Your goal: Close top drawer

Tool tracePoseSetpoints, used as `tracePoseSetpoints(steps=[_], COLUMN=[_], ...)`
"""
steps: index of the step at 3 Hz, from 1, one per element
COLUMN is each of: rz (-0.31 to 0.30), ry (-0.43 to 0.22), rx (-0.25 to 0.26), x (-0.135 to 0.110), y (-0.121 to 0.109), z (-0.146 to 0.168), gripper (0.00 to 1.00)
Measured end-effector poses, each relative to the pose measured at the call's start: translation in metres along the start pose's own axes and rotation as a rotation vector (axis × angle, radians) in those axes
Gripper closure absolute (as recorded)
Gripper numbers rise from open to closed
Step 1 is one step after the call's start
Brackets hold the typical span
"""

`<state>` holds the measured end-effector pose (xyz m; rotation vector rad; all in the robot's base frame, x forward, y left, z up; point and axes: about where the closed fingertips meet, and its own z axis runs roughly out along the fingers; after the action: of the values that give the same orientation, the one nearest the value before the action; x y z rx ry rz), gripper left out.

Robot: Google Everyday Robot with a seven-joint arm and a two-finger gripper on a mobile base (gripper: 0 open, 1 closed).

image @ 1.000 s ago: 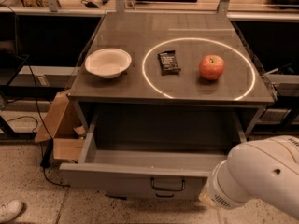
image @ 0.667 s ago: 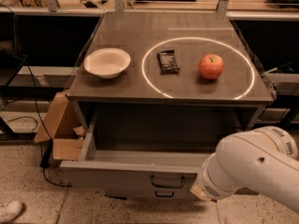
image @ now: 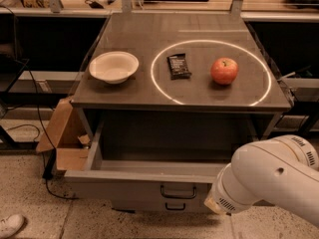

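Observation:
The top drawer (image: 129, 183) is pulled far out from under the table top (image: 134, 96). It is wide, grey and looks empty inside. Its dark wire handle (image: 178, 191) sits at the centre of the front panel. A white arm link (image: 269, 180) crosses the lower right and covers the drawer's right front corner. My gripper is in view at the end of that link, by the drawer's right front corner.
On the table top are a white bowl (image: 113, 66), a dark snack bar (image: 178, 65) and a red apple (image: 224, 70) inside a lit ring. A lower drawer's handle (image: 174, 207) shows under the top drawer. A cardboard box (image: 62, 138) and cables lie left.
The white arm link has moved left and up over the drawer's right front corner. The drawer stays pulled out.

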<state>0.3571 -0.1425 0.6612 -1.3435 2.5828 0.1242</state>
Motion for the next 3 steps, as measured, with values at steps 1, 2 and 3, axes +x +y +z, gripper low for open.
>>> tracePoseSetpoints(steps=[1, 2, 3], rz=[0.0, 0.0, 0.0], ry=[0.0, 0.0, 0.0], rx=[0.0, 0.0, 0.0], x=[0.0, 0.0, 0.0], y=[0.0, 0.0, 0.0], z=[0.0, 0.0, 0.0], gripper=[0.85, 0.61, 0.37])
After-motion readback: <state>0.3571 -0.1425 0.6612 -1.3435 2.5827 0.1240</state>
